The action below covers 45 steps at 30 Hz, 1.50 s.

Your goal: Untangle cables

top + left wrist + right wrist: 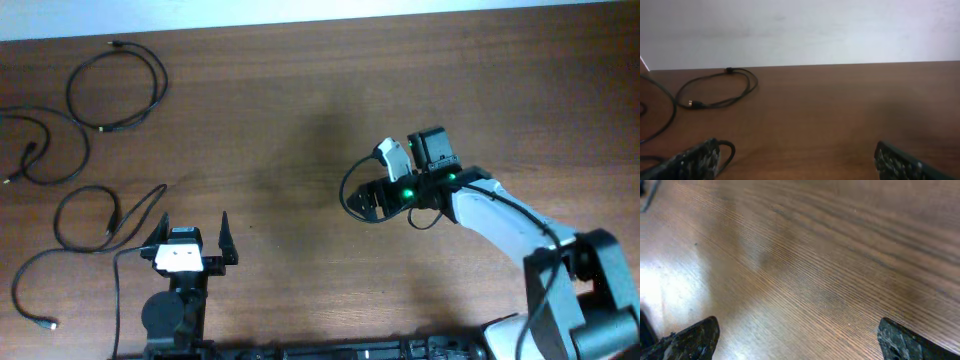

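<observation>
The left fingers (692, 161) are spread wide and empty, as are the right fingers (690, 339) out over the middle of the worktop (300, 100). The cables (705, 105), thin black cords with small plugs, lie in loose loops along its left edge, the nearest just beside the left fingers. They are probably light, limp and slippery, best pinched on a free run near a plug.

The leftmost cable (86, 150) is running off the overhead view's left edge, its plugs appearing too small to identify. The right wrist view's bottom edge is cropping the fingers (692, 339) of the right end effector (797, 342).
</observation>
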{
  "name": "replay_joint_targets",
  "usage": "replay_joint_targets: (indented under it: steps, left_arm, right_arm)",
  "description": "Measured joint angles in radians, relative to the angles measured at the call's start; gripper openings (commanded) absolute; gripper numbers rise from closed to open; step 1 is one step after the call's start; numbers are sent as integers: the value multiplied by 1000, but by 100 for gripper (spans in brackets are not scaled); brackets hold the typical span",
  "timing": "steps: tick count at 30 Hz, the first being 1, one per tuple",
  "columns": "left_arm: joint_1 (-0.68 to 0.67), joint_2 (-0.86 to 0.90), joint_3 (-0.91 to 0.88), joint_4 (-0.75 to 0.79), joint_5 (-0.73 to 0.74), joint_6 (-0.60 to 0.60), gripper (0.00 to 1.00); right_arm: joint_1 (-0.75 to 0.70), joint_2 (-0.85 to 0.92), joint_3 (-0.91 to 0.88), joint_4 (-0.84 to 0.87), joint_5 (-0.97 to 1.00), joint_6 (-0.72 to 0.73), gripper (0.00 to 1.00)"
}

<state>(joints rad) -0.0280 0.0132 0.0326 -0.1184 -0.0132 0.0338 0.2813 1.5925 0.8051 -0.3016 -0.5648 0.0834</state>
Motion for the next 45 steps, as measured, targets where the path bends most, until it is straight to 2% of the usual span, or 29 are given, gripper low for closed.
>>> replay_joint_targets:
  steps: [2,6,8,11,13,15,16,17,20,25,28,34,45]
  left_arm:
    - [0,0,0,0,0,0,99]
    - [0,1,0,0,0,0,99]
    - [0,3,0,1,0,0,99]
    - [0,3,0,0,0,0,99]
    - [0,4,-1,1,0,0,99]
    - [0,5,-1,3,-3,0,99]
    - [0,4,-2,4,-3,0,99]
    - [0,5,-2,3,-3,0,99]
    - [0,7,-3,3,-3,0,99]
    - [0,6,-3,3,-3,0,99]
    - [0,6,-3,3,-3,0,99]
    - [0,6,-3,3,-3,0,99]
    - [0,6,-3,3,-3,0,99]
  right_arm:
    - [0,-66,0,-2,2,0,99]
    - [0,-373,1,4,20,-13,99]
    - [0,-549,1,2,179,-44,99]
    - [-4,-710,1,-2,250,-66,99]
    - [-89,-826,-7,-36,311,-85,99]
    - [-190,-978,-126,0,327,-123,99]
    - [-209,-1054,-202,57,325,-141,99]
    - [-224,-1207,-347,138,326,-164,99]
    - [-238,-1424,-540,198,325,-241,99]
    - [-314,-1516,-706,248,348,-304,99]
    - [-315,-1565,-786,280,379,-258,99]
    - [-315,-1577,-794,242,427,-193,99]
    - [-315,-1577,-794,242,430,-187,99]
